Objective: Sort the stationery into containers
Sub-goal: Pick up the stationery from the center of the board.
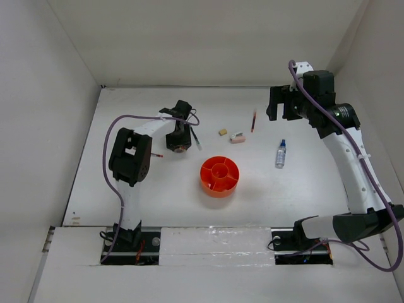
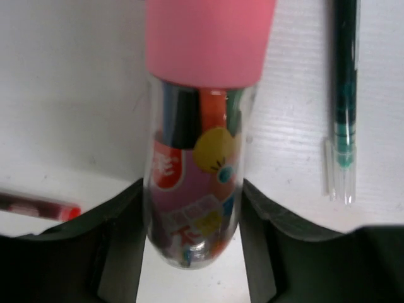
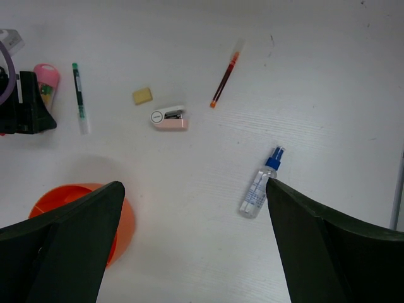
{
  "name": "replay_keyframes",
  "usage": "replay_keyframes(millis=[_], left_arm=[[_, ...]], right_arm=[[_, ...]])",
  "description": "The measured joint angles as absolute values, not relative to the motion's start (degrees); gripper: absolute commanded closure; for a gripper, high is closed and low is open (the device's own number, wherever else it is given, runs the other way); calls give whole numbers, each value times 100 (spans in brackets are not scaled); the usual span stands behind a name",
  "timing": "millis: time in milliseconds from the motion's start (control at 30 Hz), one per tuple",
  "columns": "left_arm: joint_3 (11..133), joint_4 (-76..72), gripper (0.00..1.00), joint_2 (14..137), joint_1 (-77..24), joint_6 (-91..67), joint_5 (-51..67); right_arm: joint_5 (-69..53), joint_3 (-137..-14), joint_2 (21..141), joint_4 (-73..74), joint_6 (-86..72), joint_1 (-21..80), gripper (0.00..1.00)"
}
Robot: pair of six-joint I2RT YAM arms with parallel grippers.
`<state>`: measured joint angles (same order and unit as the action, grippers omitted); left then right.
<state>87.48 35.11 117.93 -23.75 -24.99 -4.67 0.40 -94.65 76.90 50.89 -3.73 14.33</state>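
- Clamping the pink-capped clear plastic tube of markers (image 2: 196, 158), the left gripper (image 2: 192, 189) is hugging both its sides on the table.
- Right gripper (image 3: 194, 184) is hanging spread, carrying nothing.
- Round orange plastic organiser tray (image 1: 219, 184) is apparently sitting unfilled; red pen (image 1: 253, 121), tan eraser (image 1: 223, 132) and blue-capped bottle (image 1: 281, 153) are lying outside.

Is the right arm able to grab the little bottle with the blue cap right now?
Probably yes. The spray bottle lies alone on the table, nothing touching it, well below the right arm's fingers, which are wide open. The red pen is well apart from it.
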Motion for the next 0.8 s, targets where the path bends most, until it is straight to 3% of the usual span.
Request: replay_keyframes(millis=[100,133,167,200,567,800], left_arm=[[8768,3540,74,11804,-2375,-2486,-475],[8768,3542,89,11804,-2375,-2499,-478],[8768,3546,98,11804,-2375,-2499,-473],[8768,3546,100,11804,-2375,-2502,-475],[9236,3922,100,11478,-2338,-2536,-681],[9378,3354,100,9889,-2139,-2443,604]], right_arm=[[38,-9465,7690,5052,-364,1433,0],[38,-9465,7690,5048,-364,1433,0],[38,-9463,7690,5048,-364,1433,0],[38,-9461,7690,5048,-364,1433,0],[43,-9262,7387,4681,-766,1404,0],[-707,-9188,6783,3990,-1179,1275,0]])
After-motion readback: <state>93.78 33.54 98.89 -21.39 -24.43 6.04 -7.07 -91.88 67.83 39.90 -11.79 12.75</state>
